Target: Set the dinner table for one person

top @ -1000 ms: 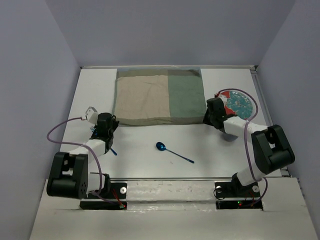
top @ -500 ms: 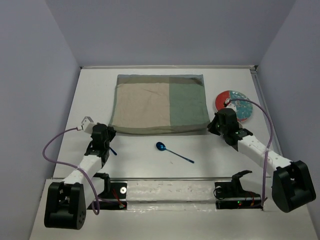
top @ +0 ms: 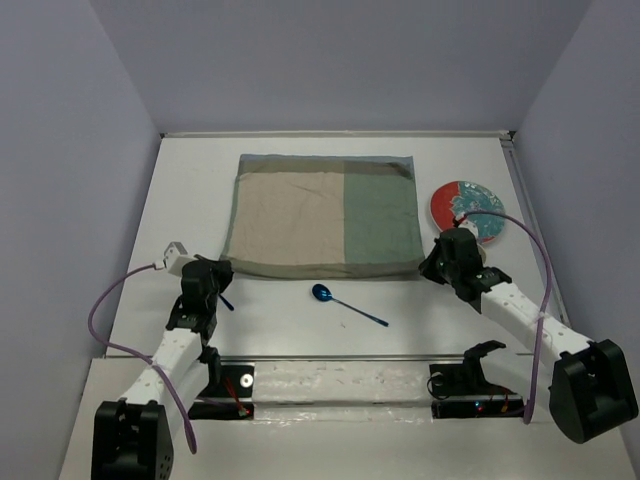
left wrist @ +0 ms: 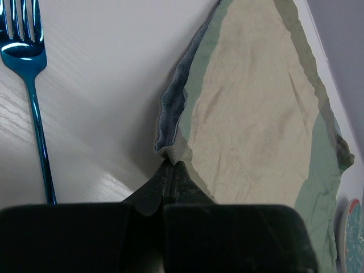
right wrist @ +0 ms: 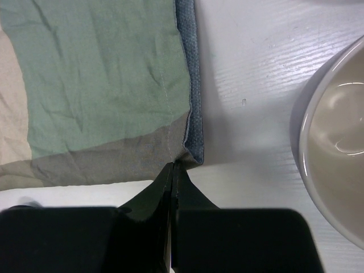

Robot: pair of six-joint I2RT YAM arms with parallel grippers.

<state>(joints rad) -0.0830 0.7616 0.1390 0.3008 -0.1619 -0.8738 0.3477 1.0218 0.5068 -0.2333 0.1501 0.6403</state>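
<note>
Dinner table [top: 285, 325] spans the whole walled floor; your placemat [top: 320, 215] has slid toward its near edge, left gripper [left wrist: 169, 170] and right gripper [right wrist: 172, 170] each pinched tight on a near corner, so positioning looks underway.

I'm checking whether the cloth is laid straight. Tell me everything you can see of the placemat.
The placemat is wrinkled woven cloth: tan left, green right, darker border, blue-grey underside. It lies on the white table. The left gripper pinches its near-left corner, the right gripper its near-right corner.
</note>
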